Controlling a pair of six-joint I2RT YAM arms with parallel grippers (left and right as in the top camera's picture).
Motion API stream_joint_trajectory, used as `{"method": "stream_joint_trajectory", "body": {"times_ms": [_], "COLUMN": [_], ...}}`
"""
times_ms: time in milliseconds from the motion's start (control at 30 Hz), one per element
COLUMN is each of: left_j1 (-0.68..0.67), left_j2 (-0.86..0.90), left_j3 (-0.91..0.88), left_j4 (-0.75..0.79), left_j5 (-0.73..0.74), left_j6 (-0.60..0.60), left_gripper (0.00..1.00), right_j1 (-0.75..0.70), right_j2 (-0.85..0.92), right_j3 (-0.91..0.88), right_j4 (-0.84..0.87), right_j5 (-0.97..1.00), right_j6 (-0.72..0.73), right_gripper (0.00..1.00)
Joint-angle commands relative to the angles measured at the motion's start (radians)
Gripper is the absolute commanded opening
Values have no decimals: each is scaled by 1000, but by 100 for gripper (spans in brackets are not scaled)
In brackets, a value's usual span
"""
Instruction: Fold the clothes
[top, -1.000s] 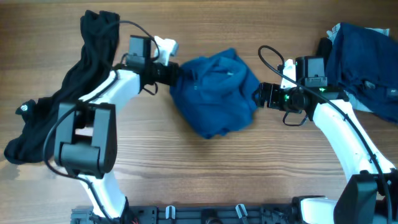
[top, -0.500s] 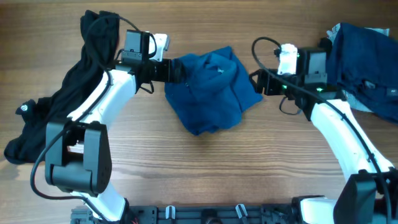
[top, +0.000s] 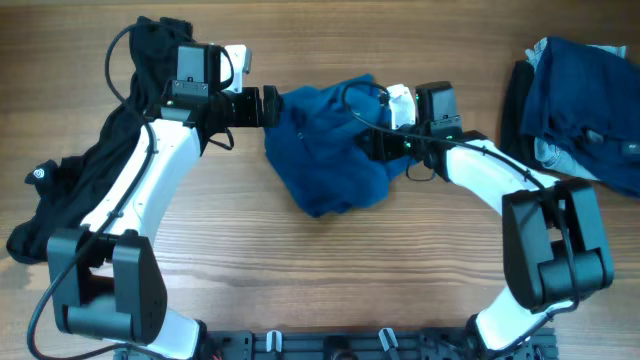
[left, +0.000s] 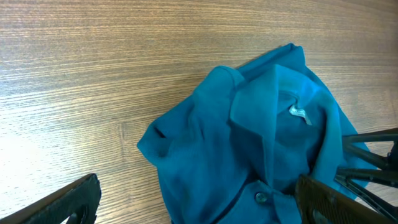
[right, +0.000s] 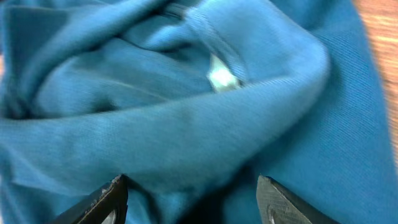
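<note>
A medium-blue shirt lies crumpled on the middle of the wooden table, its collar, a button and a small white label showing. My left gripper stands wide open at the shirt's left edge. In the left wrist view its gripper hangs above the blue cloth without pinching it. My right gripper is over the shirt's right half. In the right wrist view its gripper has its jaws apart around a raised fold of the shirt, not clamped. A long black garment lies at the left.
A heap of navy, black and pale grey clothes sits at the right rear edge. The black garment runs along the left side beside my left arm. Bare wood lies in front of the blue shirt.
My left gripper let go of the blue shirt, opened wide and drew back left. My right arm swung left onto the shirt, its jaws narrowing around a fold.
</note>
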Motion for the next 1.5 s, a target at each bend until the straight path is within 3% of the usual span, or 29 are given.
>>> {"method": "stream_joint_trajectory", "body": {"times_ms": [0,200,233,267,367,600,833,1000,1067,1100,1333,1467], "left_j1": [2,2,2,2,2,2,2,2,2,2,2,1], "left_j2": [-16,-16,-16,-16,-16,-16,-16,-16,-16,-16,41,166], "left_j3": [15,14,14,14,14,14,14,14,14,14,14,14], "left_j4": [-10,-15,-17,-19,-19,-43,-57,-53,-49,-41,149,298], "left_j5": [-6,-6,-6,-6,-6,-16,-44,-52,-72,-79,-65,35], "left_j6": [-16,-16,-17,-16,-16,-16,-13,-13,-13,-9,97,123], "left_gripper": [100,100,100,100,100,100,100,100,100,100,100,100], "right_j1": [42,48,47,46,35,-52,-200,-220,-220,-220,-221,-175], "right_j2": [35,35,35,35,27,14,26,49,75,85,34,8], "right_j3": [9,9,9,10,94,442,467,423,419,419,422,422], "right_j4": [31,37,39,48,-18,-388,-533,-581,-616,-636,-735,-827], "right_j5": [-49,-41,-37,-38,-39,-42,-6,58,92,102,-2,-23], "right_j6": [13,29,29,30,26,0,-19,-34,-33,-33,-26,-41], "right_gripper": [55,22,9,4,5,4,4,4,72,96,100,98]}}
